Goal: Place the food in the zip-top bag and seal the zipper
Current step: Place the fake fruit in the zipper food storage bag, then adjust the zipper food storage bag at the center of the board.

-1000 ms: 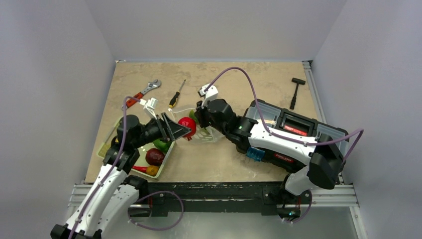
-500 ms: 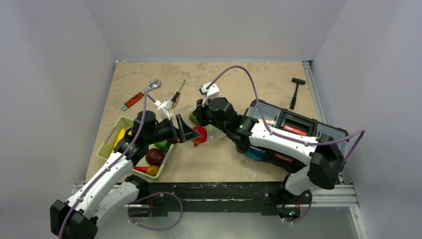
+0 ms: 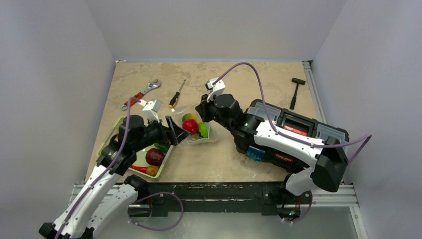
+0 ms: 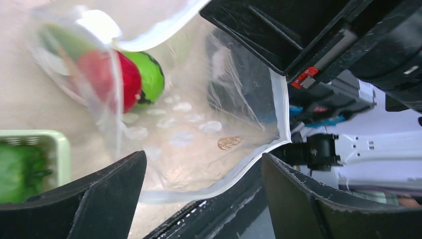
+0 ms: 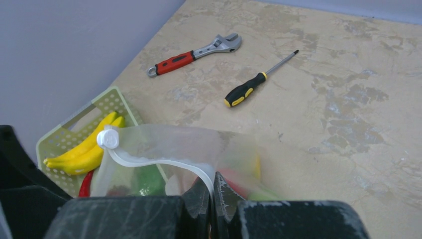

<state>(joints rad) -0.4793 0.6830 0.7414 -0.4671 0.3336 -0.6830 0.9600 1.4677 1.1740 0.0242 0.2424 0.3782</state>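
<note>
Wrench (image 3: 142, 94): red-handled, far left on my table (image 3: 249, 74).
Screwdriver (image 3: 176, 94): black-and-yellow handle, beside the wrench.
Hammer (image 3: 296, 92): black, far right.
Toolbox (image 3: 298, 123): dark, right side.
Basket (image 5: 112, 102): pale green, near left.

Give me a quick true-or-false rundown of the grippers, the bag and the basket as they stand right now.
1. The right gripper is shut on the mouth edge of the clear dotted zip-top bag. True.
2. The left gripper is holding a red toy fruit. False: its jaws stand open and empty at the bag's mouth; the red toy fruit lies inside the bag.
3. The pale green mesh basket is empty. False: it holds a dark maroon toy fruit, among other pieces.
4. The red-handled adjustable wrench lies on the table, outside the bag. True.
</note>
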